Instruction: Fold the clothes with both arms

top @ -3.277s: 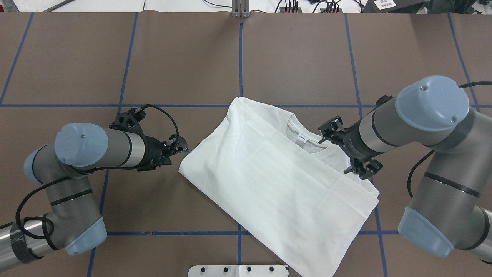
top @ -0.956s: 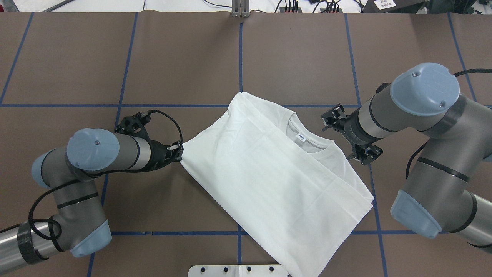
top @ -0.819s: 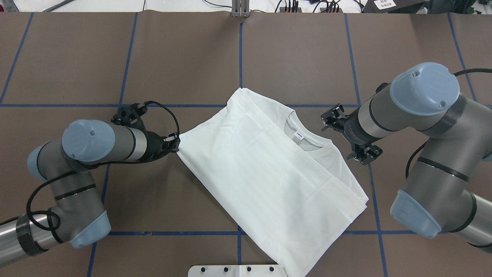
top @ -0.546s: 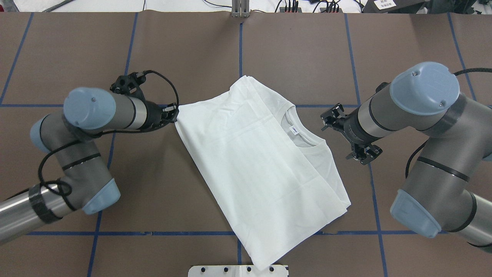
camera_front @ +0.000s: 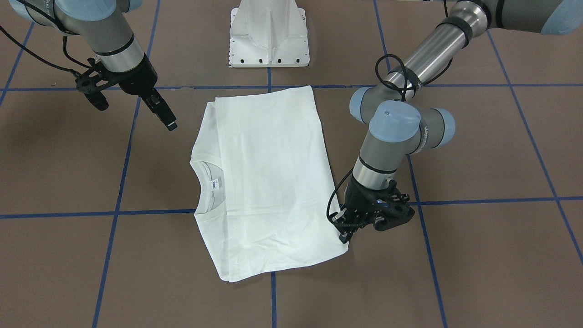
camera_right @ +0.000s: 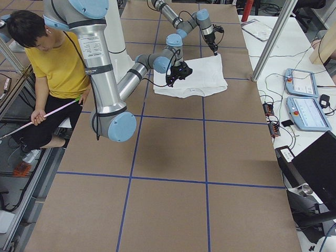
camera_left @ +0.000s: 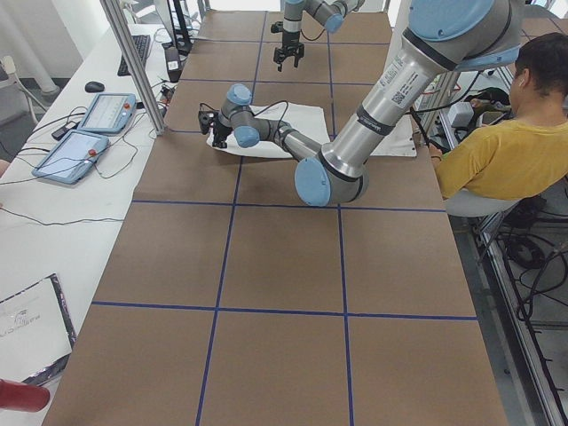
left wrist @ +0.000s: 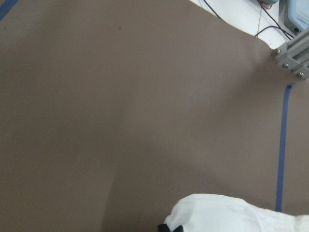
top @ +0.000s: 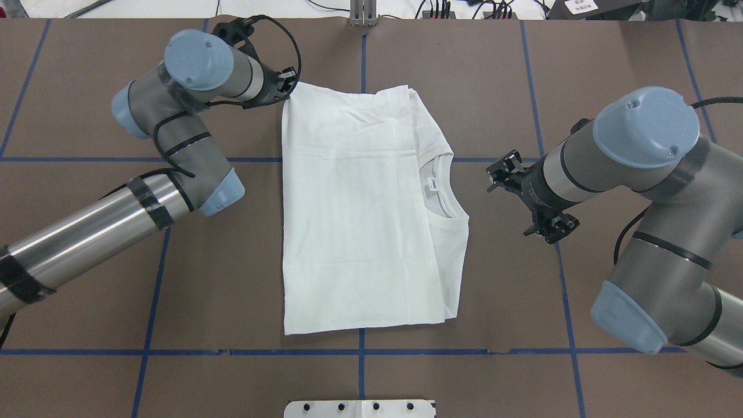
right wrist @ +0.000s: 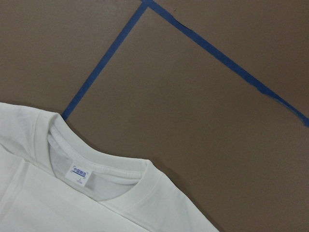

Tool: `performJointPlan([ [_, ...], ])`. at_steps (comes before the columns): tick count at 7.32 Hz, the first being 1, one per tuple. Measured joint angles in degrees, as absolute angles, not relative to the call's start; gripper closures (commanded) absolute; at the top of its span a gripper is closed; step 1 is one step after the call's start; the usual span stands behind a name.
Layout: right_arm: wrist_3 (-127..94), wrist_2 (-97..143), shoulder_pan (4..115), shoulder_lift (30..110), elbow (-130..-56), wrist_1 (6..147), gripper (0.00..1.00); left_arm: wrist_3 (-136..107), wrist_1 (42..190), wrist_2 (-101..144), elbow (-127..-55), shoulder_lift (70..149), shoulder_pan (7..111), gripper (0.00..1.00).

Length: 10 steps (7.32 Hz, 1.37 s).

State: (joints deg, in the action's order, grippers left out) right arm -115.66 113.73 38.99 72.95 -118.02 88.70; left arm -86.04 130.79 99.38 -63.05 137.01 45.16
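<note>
Left jaws clamped on folded white T-shirt (top: 360, 220) corner — far edge, right jaws apart, hovering near collar (top: 448, 197)

A fixed camera behind the robot looks forward and down on the brown table with blue tape lines (top: 464, 87); another faces it from across the table, steeply down. Both hold the folded white T-shirt (top: 360, 220) whole and the white metal pedestal (camera_front: 268, 32) at the robot's edge. Two distant end cameras look along the table. The wrist cameras sit close: left on a cloth corner, right on the ribbed round collar (right wrist: 123, 167).
</note>
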Motion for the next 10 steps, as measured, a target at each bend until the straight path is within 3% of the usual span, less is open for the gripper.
performJointPlan([
  [1, -115.7, 113.7, 39.0, 72.5, -118.0, 88.7, 0.00, -85.4, 132.8, 98.3, -58.7, 139.3, 45.6, 0.42],
  [3, -116.0, 112.4, 37.6, 71.7, -118.0, 88.7, 0.00, -84.4, 133.9, 97.9, -57.9, 139.4, 46.7, 0.42],
  [7, -126.7, 94.4, 22.3, 69.7, -118.3, 88.8, 0.00, -84.0, 133.2, 102.9, -73.2, 128.2, 48.5, 0.42],
  [10, -135.4, 84.9, 13.5, 68.8, -115.6, 88.9, 0.01, -84.1, 133.1, 103.3, -76.5, 125.5, 48.7, 0.42],
])
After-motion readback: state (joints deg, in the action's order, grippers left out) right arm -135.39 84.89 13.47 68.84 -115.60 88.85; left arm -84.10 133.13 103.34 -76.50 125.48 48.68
